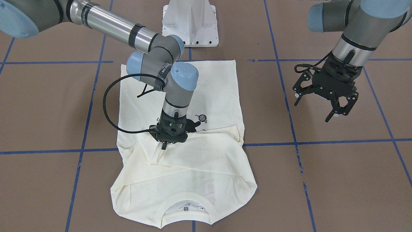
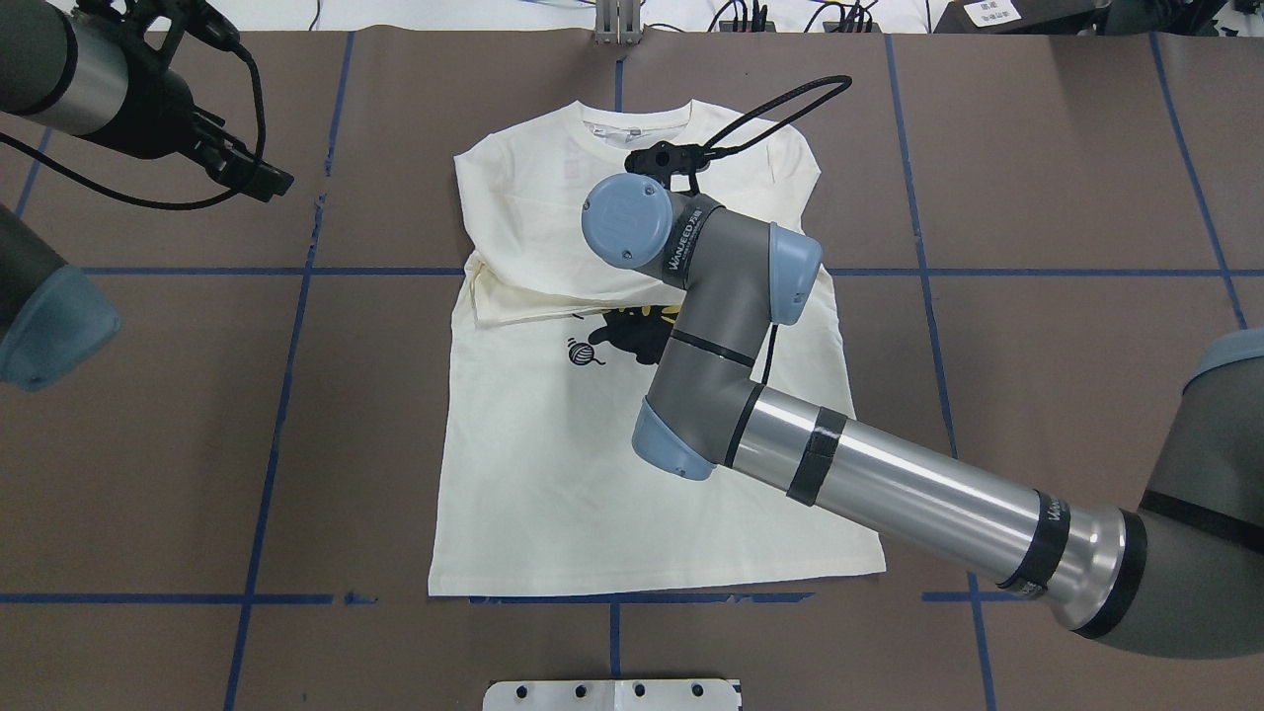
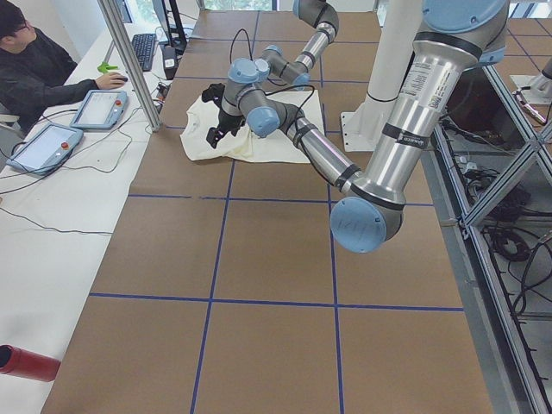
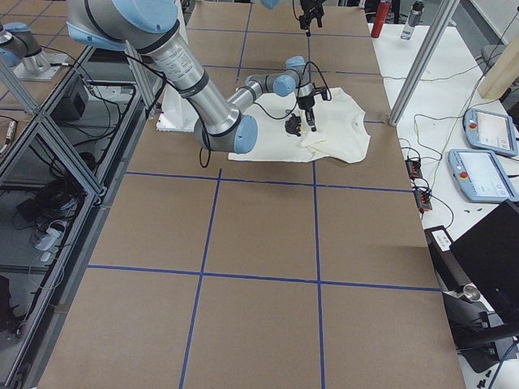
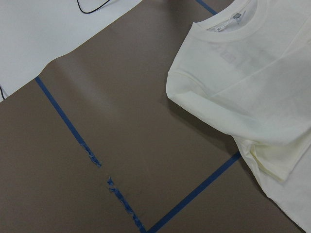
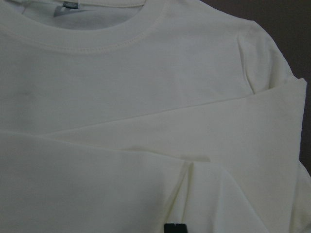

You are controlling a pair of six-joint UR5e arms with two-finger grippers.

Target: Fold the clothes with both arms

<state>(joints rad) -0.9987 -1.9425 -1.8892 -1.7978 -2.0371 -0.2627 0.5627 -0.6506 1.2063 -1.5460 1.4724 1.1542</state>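
Cream T-shirt (image 1: pixel 219 96) — sleeve-folding step, I'd judge: your right end effector (image 1: pixel 164 146) is pinched shut on the sleeve (image 1: pixel 199 141) beneath it; your left end effector (image 1: pixel 313 111) gapes empty. Next, let go and lift clear.

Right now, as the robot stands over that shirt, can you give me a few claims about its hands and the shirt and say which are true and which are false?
1. The left hand is open over bare table, beside the T-shirt. True.
2. The right hand hangs well away from the T-shirt. False: it is down on the cloth near the T-shirt's middle, next to the cat print.
3. The collar points toward the robot's white base. False: it lies at the end away from the base.
4. A printed yarn ball shows on the T-shirt. True.
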